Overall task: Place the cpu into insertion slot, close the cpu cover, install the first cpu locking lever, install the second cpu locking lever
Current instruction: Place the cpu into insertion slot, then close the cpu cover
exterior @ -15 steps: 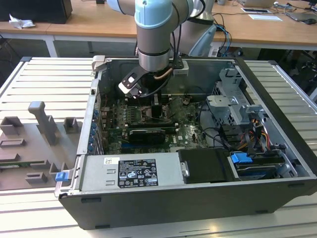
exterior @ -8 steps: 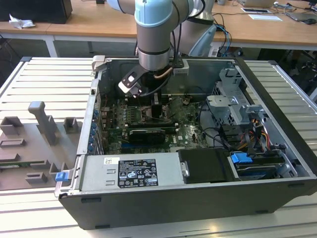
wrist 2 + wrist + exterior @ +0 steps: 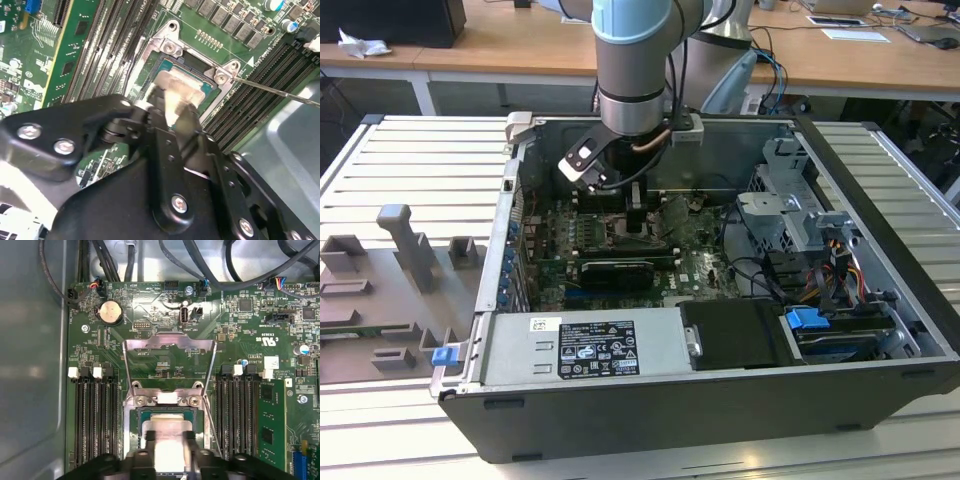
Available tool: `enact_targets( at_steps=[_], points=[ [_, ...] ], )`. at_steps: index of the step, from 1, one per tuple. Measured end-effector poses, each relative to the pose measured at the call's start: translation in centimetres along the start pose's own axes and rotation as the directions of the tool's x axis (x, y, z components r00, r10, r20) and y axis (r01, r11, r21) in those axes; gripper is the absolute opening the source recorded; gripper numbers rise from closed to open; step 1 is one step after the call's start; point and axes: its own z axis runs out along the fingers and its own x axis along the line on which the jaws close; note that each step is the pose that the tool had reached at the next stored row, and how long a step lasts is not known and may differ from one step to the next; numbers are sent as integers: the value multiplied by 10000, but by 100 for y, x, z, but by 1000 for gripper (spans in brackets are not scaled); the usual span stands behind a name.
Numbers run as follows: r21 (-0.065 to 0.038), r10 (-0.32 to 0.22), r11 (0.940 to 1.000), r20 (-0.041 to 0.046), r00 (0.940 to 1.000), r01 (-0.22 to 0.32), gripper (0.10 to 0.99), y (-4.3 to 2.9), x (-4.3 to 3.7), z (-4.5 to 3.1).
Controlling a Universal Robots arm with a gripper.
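In the exterior view the gripper (image 3: 636, 222) reaches into the open computer case (image 3: 720, 420) near the middle of the frame. In both wrist views its fingers (image 3: 149, 437) are part open at the cpu (image 3: 168, 426), which is over the socket (image 3: 138, 415), perhaps already seated. The cpu cover (image 3: 169, 341) stands swung open.

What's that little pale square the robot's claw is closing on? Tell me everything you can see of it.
It is the cpu, a small flat square chip with a pale silvery-beige metal top, plain and dull-shining. The gripper is closing on it, still part open. It sits level at the socket on the green motherboard; whether it is fully seated cannot be told. The cpu cover stands swung open beyond it, apart from it.
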Motion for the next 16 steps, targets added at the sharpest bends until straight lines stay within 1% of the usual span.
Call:
enact_targets(
  at_steps=[2, 3, 5, 14, 15, 16],
  points=[
    [29, 0, 10000, 2, 10000, 0, 227, 5, -6, -7],
    [34, 1, 10000, 0, 10000, -1, 227, 6, -8, -8],
    [37, 2, 10000, -1, 10000, -2, 106, 6, -8, -12],
    [38, 1, 10000, 0, 10000, -1, 106, 8, -8, -41],
    [41, 0, 10000, 0, 10000, 0, 106, 11, -7, -89],
    [41, 0, 10000, -2, 10000, 0, 106, 13, -7, -103]
  ],
)
